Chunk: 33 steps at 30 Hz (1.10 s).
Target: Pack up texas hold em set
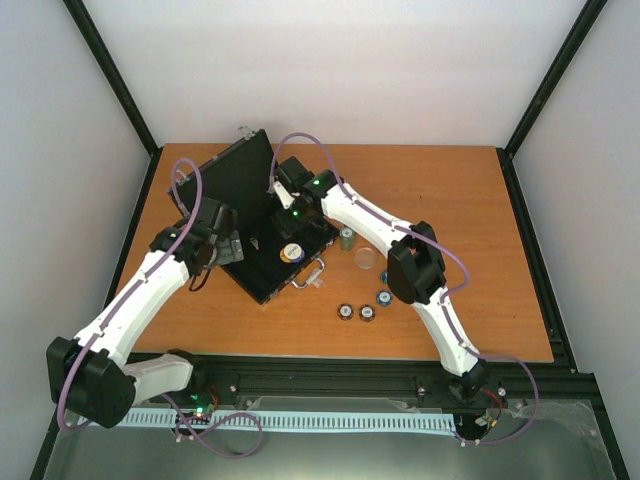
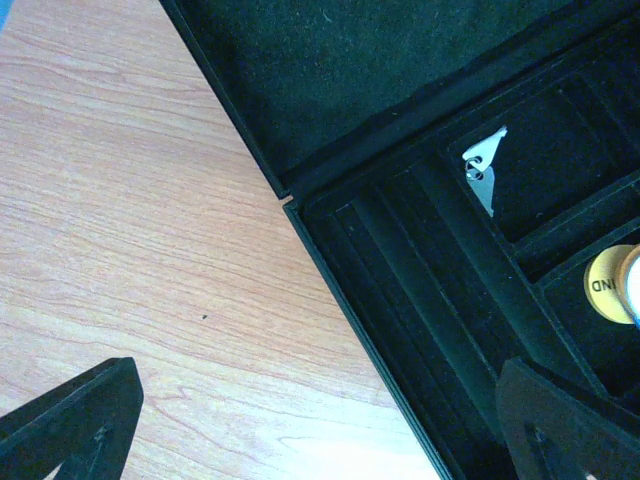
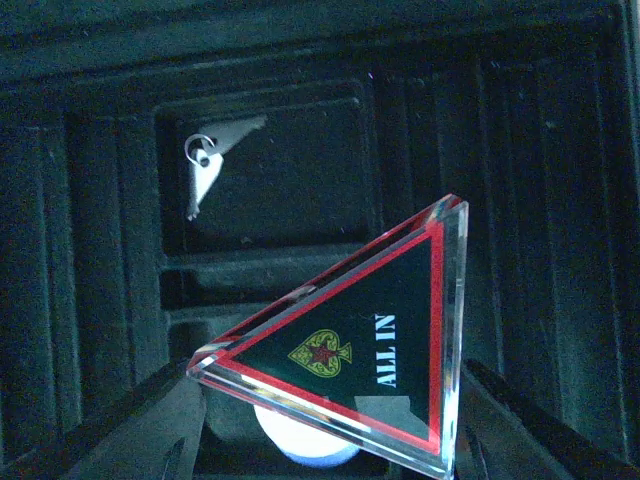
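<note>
The right gripper (image 3: 335,425) is clamped on the triangular ALL IN token (image 3: 350,350), held over the open black case (image 1: 240,180) toward the table's (image 1: 480,200) rear-left corner; the left gripper (image 2: 320,430) is spread wide over the case's left edge.

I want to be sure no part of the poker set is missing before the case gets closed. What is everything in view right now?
case: one, black, open on the left half of the table, lid raised at the far side
triangular token: one, dark with a red border and clear edges, marked ALL IN, held above the case
keys: one small set, silver, in a case compartment
dealer disc: at least one, yellow and white, in a near compartment
chip stacks: five, striped, on the table right of the case
clear disc: one, see-through, among the chip stacks
table: one, orange-brown wood
left gripper: jaws open, at the case's left edge
right gripper: jaws closed on the triangular token
</note>
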Motion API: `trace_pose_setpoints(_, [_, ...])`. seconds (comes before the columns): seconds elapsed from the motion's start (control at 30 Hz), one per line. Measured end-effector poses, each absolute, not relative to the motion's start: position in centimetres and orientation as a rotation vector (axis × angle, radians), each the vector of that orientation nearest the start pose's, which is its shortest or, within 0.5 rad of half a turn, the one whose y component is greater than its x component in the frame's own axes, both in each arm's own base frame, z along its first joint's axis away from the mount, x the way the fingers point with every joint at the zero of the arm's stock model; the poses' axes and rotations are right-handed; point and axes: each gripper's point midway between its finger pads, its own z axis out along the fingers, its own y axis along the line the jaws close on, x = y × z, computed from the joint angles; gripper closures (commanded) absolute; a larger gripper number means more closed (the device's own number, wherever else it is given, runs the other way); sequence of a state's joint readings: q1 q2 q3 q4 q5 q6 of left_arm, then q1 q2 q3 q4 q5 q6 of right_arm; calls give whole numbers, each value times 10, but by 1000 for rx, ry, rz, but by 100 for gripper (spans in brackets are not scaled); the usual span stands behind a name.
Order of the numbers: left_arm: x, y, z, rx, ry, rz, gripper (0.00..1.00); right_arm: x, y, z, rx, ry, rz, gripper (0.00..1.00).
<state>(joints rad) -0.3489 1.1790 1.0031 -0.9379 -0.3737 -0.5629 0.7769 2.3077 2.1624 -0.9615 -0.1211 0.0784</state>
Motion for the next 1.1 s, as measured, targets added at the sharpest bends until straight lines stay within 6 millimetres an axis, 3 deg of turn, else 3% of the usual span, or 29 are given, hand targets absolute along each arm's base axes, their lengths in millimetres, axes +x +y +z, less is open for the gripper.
trace_pose_setpoints(0.33, [275, -34, 174, -403, 2506, 142, 0, 395, 444, 119, -1019, 2448, 541, 33])
trace_pose_setpoints(0.73, [266, -30, 198, -415, 2425, 82, 0, 398, 469, 69, -1100, 2435, 551, 32])
trace_pose_setpoints(1.1, [263, -29, 199, -414, 2429, 84, 0, 409, 476, 64, -1089, 2403, 538, 31])
